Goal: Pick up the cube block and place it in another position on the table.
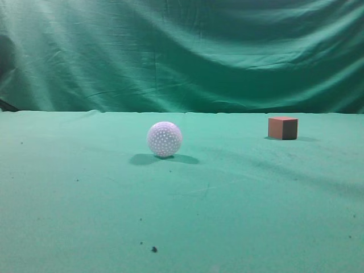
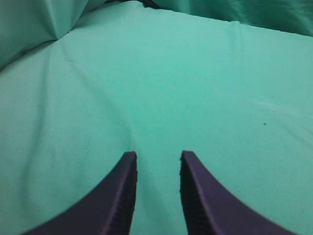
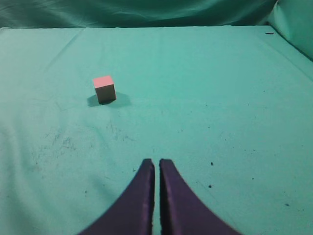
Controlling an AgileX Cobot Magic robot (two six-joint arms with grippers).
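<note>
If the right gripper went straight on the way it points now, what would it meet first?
Probably only bare table. The right gripper, jaws nearly closed, points up the middle of the wrist view, while the cube block sits well left of that line; depth is uncertain.

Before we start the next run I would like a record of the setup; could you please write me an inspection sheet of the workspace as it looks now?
Surface: table covered in green cloth, flat, with small dark specks, one larger near the front edge.
Job's things: cube block, reddish-orange, resting flat on the table at right rear, not held; the right wrist view shows it ahead and to the left of the right gripper.
Clutter: white dimpled ball near the centre, well apart from the cube.
Grippers: left gripper open, nothing between its fingers; right gripper shut, empty. Neither shows in the exterior view.
Cables: nothing seen.
Surroundings: wrinkled green backdrop curtain behind the table.
</note>
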